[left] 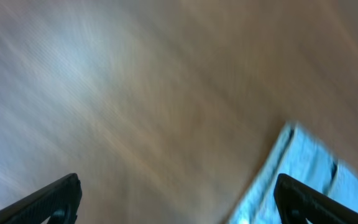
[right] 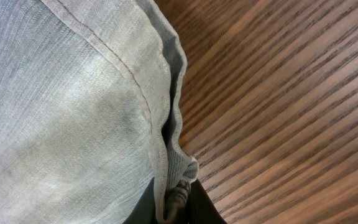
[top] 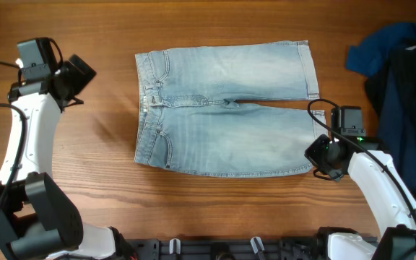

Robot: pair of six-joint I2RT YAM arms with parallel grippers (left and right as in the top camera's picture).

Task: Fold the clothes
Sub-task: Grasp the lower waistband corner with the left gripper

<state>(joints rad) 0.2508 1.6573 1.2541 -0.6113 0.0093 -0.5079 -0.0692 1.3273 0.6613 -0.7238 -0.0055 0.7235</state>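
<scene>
Overhead: a brown wood-grain table (top: 215, 29) fills the view. The light blue faded jeans (top: 226, 108) lie flat at its middle, waistband to the left, cuffs to the right, legs side by side. At the far right edge lie a dark blue garment (top: 381, 47) and a black garment (top: 410, 108), apart from the jeans. The left gripper (top: 78, 76) hovers over bare wood left of the waistband; the right gripper (top: 323, 155) sits at the nearer leg's cuff.

Left wrist: blurred wood, with a corner of the jeans (left: 303, 180) at lower right. The left gripper (left: 176, 199) is spread wide, holding nothing.

Right wrist: dark striped grain beside the pale denim, whose stitched hem (right: 160, 99) bunches downward into the right gripper (right: 176, 205), clenched on that cuff edge.
</scene>
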